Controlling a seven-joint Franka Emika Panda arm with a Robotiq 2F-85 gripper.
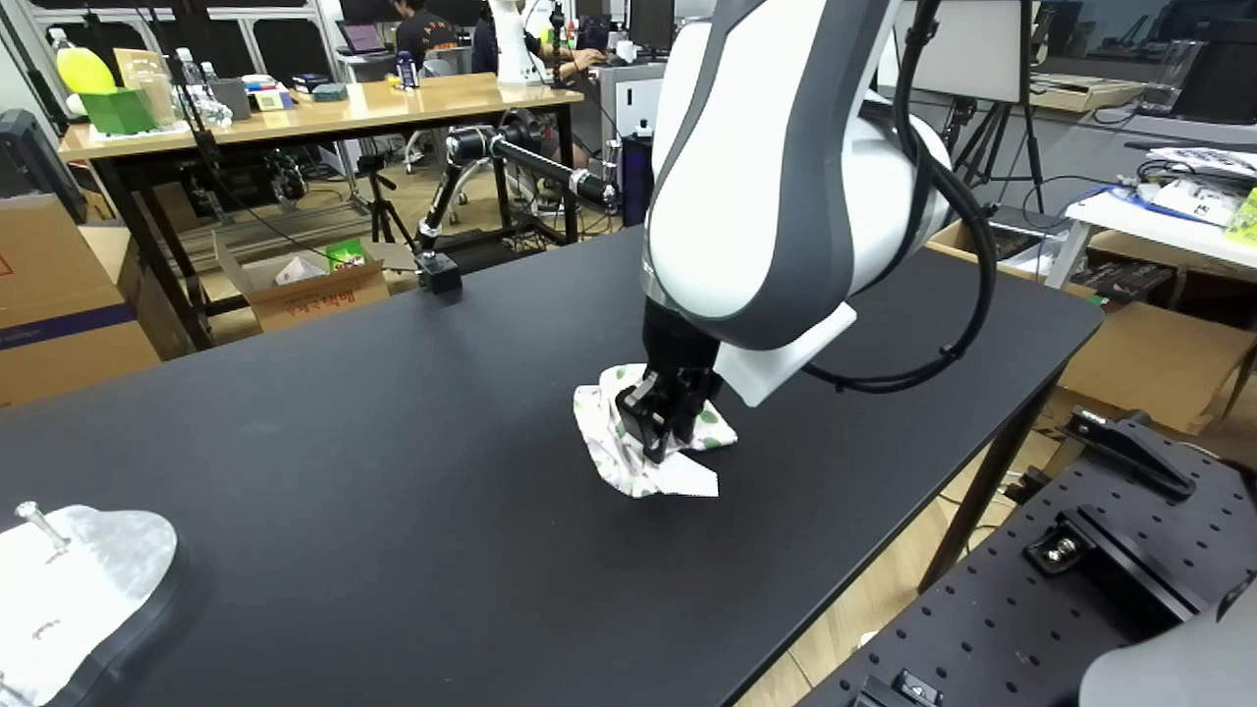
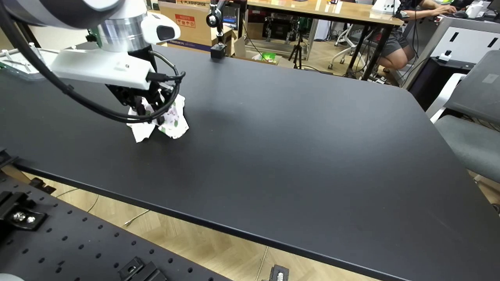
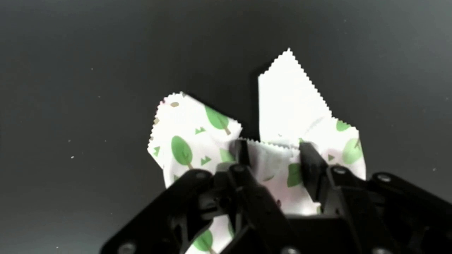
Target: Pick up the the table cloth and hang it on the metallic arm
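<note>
Dark worktop [image 1: 373, 471] in an exterior view: printed cloth [image 1: 601, 432] lies crumpled on it, well apart from the metallic arm [image 1: 469, 147] at the far edge. In an exterior view, grey chair [image 2: 468, 134] stands beside the worktop & black cable [image 2: 69, 91] crosses in front of the cloth. Wrist view: claw [image 3: 274, 145] has jaws approx. halfway apart w/ cloth fold btwn them, firm hold unclear.

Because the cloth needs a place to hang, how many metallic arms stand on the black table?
1: the metallic arm at the far edge of the black table, in both exterior views. Others may be hidden behind the robot arm.
</note>
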